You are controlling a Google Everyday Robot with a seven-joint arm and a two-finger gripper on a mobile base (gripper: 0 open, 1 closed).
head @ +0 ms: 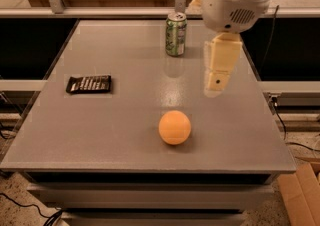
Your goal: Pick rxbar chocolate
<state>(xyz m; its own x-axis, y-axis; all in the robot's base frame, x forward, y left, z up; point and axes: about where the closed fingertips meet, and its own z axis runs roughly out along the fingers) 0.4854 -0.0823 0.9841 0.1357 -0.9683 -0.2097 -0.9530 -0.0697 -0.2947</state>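
The rxbar chocolate is a flat black bar with pale print, lying on the left side of the grey table. My gripper hangs from the white arm above the right half of the table, pointing down. It is well to the right of the bar, with the whole middle of the table between them. It holds nothing that I can see.
A green drink can stands upright at the back centre, just left of the arm. An orange ball sits at the front centre, below and left of the gripper. A cardboard box is on the floor at the right.
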